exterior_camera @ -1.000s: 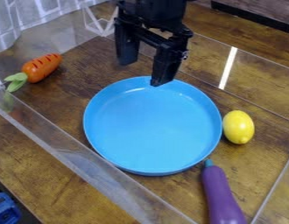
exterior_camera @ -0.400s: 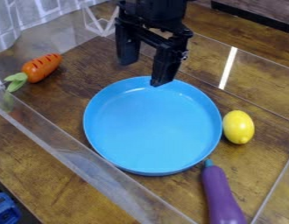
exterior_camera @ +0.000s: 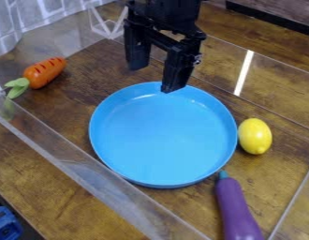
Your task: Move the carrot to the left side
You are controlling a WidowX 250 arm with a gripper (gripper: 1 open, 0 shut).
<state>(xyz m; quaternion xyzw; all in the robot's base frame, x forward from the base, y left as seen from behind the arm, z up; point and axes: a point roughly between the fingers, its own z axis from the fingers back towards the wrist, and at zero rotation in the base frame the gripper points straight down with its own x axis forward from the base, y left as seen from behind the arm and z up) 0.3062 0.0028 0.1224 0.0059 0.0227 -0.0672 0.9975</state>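
Note:
The small orange carrot (exterior_camera: 43, 72) with a green leafy top lies on the wooden table at the far left, near the clear wall. My black gripper (exterior_camera: 157, 77) hangs open above the far rim of the blue plate (exterior_camera: 139, 155), with nothing between its fingers. It is well to the right of the carrot and apart from it.
A yellow lemon (exterior_camera: 255, 136) sits to the right of the plate. A long purple eggplant (exterior_camera: 237, 210) lies at the front right. Clear plastic walls (exterior_camera: 69, 173) fence the work area along the left and front.

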